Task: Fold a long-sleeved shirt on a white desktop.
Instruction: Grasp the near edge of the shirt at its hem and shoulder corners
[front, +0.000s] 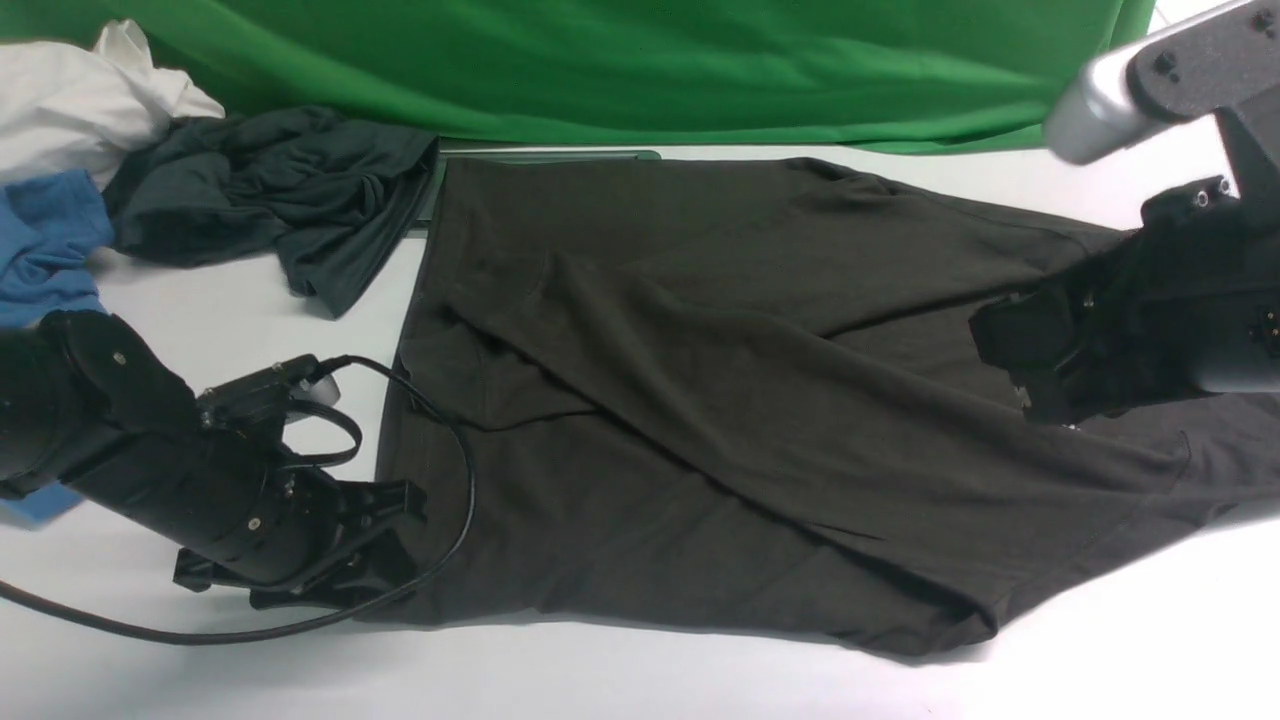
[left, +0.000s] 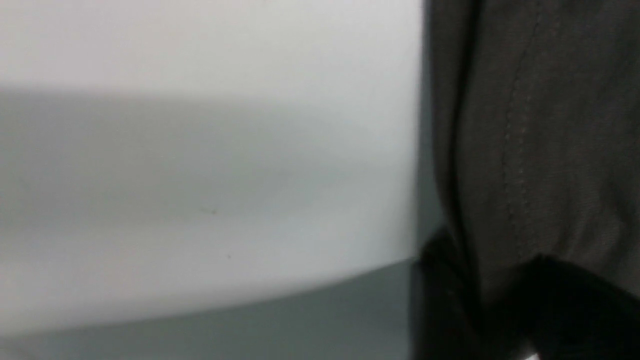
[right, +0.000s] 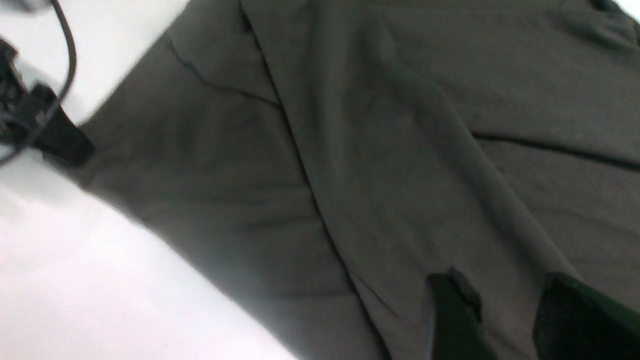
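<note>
The shirt (front: 750, 400) is viewed from the robot's side, facing three o'clock; its hem is seen close up from the left wrist, its folded sleeve from farther off at the right, both shared with the front view.

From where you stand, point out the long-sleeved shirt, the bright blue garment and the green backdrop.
Long-sleeved shirt (front: 760, 400): front view, on a sleeve or panel lying across it.
Blue garment (front: 58, 225): front view, its upper folds.
Green backdrop (front: 640, 70): front view, its middle.
</note>
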